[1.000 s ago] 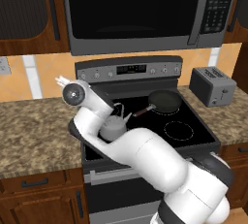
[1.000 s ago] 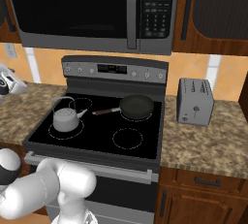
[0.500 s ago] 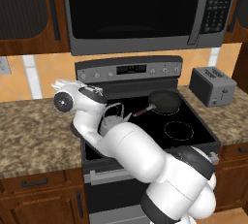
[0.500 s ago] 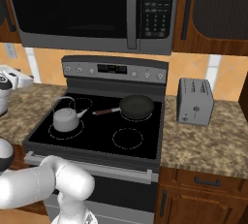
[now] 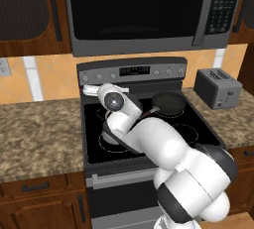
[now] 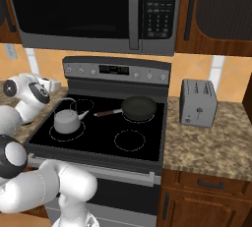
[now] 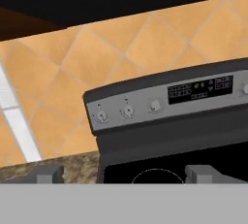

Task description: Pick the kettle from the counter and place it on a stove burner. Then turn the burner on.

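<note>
My jaws stand spread wide and grip nothing; in the hand view the two finger tips point(image 7: 48, 173) sit far apart along the bottom of the frame. Between them, the view faces the stove's control panel point(image 7: 164, 103), with three knobs at its left end and a small display to their right. Orange wall tile fills the upper part of that frame.

In the right base view, the kettle point(image 6: 66, 120) stands upright on the front left burner of the black stove top point(image 6: 106, 135), left of centre in the frame. The black frying pan point(image 6: 139, 108) rests on the rear burner, just right of the kettle, handle pointing toward it. The toaster point(image 6: 198, 102) stands on the speckled granite bench point(image 6: 211, 142) at the right. My hand point(image 6: 40, 88) is at the left edge of the frame, above and apart from the kettle.

In the left base view, my arm point(image 5: 144, 139) covers much of the kettle.
</note>
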